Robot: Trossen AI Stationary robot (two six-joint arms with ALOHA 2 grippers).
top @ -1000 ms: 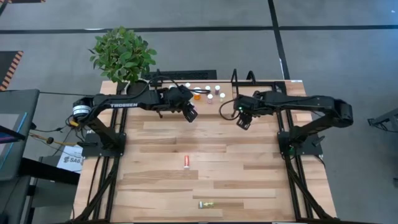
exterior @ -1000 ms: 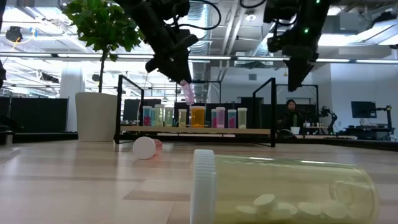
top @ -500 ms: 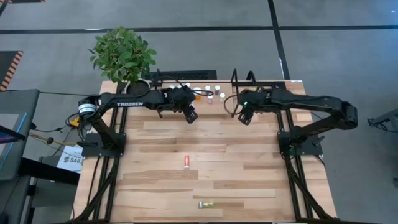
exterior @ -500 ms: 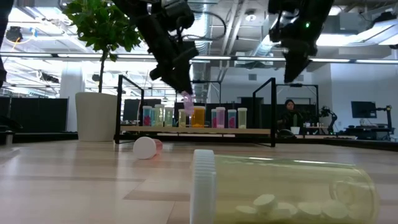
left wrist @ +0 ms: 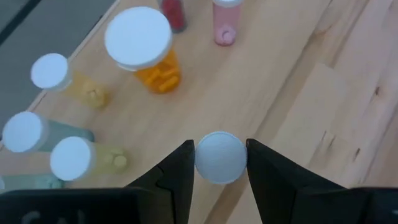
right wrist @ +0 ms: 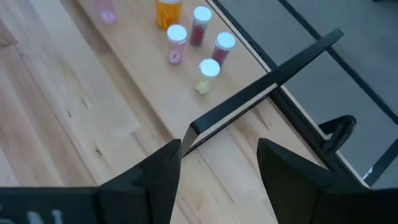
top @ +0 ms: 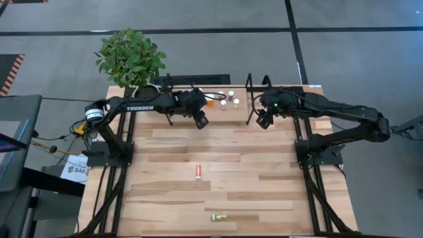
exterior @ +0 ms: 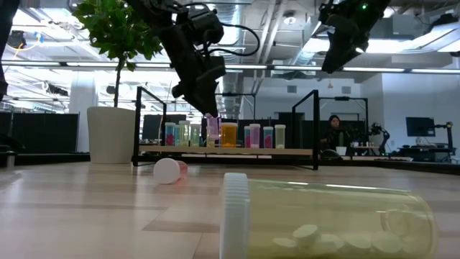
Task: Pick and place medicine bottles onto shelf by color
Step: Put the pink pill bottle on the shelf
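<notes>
Both arms have moved at the shelf [top: 228, 88] at the table's twelve o'clock edge since a second ago: the left gripper [top: 201, 121] has lowered its small pink bottle [exterior: 213, 126] a little, and the right gripper [top: 263, 121] has drawn back toward the shelf's three o'clock end.

On the plank table [top: 264, 192] the shelf's black frame [exterior: 147, 122] stands across the far side, with a potted plant [top: 130, 58] at about eleven o'clock from it. The left gripper is clamped on the pink bottle, whose white cap [left wrist: 220, 157] shows between the two dark fingers [left wrist: 177, 174] in the left wrist view; the bottle hangs just above the shelf board, beside the large orange bottle [left wrist: 149, 56]. The right gripper hovers with its jaws set wide and nothing between them, above the frame's end bar [right wrist: 267, 81].

On the shelf the large orange bottle stands mid-row, with smaller red, pink, yellow and pale green bottles to either side, all upright with white caps.

Out on the open table, a red bottle [top: 198, 172] lies on its side near the centre, and a yellow bottle [top: 220, 217] lies on its side toward six o'clock, close to the near edge.
</notes>
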